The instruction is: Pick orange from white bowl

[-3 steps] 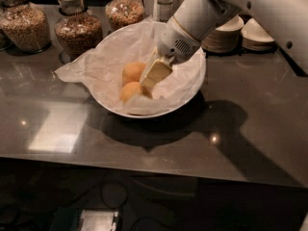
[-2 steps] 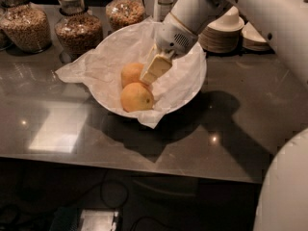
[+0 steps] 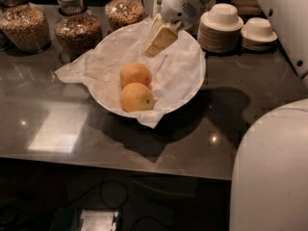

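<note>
Along the back edge of the countertop (image 3: 57, 129), at the left, stand three lidded glass jars (image 3: 77, 30) of brown grains or nuts, set back out of the working space. The counter itself is dark, polished stone that mirrors the ceiling lights.

A crumpled sheet of white paper (image 3: 91, 71) spills over the left rim of the white bowl (image 3: 202, 76), which sits toward the middle of the counter. The bowl is wide, smooth and shallow, and the paper lining it probably keeps the fruit from rolling. Two oranges lie touching in its hollow, the rear orange (image 3: 135, 74) and the front orange (image 3: 136, 96), both round and dimpled with a dull skin.

The gripper (image 3: 153, 49) hangs over the back of the bowl, angled down toward the fruit but clear of it. Its cream, wedge-shaped fingers are partly open and have hold of nothing.

Stacked small white dishes (image 3: 221, 28) wait at the back right corner, and the robot's glossy white body (image 3: 269, 172) fills the near right.
</note>
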{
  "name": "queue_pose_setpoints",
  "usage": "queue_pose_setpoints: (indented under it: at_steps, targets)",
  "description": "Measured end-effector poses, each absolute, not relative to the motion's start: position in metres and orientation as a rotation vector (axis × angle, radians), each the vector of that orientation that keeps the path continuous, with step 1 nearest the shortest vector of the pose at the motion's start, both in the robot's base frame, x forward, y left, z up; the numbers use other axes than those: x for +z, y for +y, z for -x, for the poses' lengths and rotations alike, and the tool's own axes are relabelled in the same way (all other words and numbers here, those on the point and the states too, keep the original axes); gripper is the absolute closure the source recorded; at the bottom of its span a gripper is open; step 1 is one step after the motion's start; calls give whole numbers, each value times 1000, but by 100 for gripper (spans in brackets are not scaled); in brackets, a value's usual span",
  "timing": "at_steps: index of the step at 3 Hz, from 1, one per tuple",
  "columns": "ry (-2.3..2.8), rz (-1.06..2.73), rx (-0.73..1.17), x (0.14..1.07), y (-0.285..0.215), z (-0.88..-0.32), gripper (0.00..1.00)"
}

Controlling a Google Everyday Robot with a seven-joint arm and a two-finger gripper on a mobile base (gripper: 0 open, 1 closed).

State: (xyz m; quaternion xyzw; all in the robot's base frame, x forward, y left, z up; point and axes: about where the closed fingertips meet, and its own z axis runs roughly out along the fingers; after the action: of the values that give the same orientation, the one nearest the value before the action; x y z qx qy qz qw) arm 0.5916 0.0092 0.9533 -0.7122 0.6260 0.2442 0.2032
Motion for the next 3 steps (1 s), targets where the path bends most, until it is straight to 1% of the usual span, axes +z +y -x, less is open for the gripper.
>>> queue_pose_setpoints:
  at_steps: [1,3]
  targets:
    - [1683,1993,715,948,17,-587,37]
    - [1647,1935,797,921,19,-533,52]
